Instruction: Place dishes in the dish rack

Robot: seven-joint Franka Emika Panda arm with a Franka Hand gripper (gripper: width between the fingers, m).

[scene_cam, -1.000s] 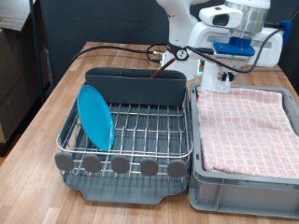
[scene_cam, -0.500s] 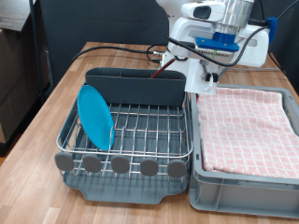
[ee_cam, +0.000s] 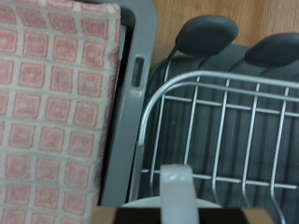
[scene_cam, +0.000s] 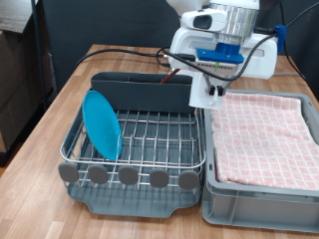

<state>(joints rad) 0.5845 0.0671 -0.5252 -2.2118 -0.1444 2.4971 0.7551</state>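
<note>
Blue plate racked; arm above the rack's edge.

The round light-blue plate stands upright in the silver wire dish rack on the wooden surface. The gripper hangs between the rack's grey bin and the red-checked cloth; finger spread unclear.

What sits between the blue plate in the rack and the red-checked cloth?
In the exterior view, bare silver wire rack bars stretch from the round light-blue plate toward the crate's grey plastic wall, which borders the red-checked cloth. No dish stands there.

hand fingertips visible beside dish rack bin, wrist view blurred
</note>
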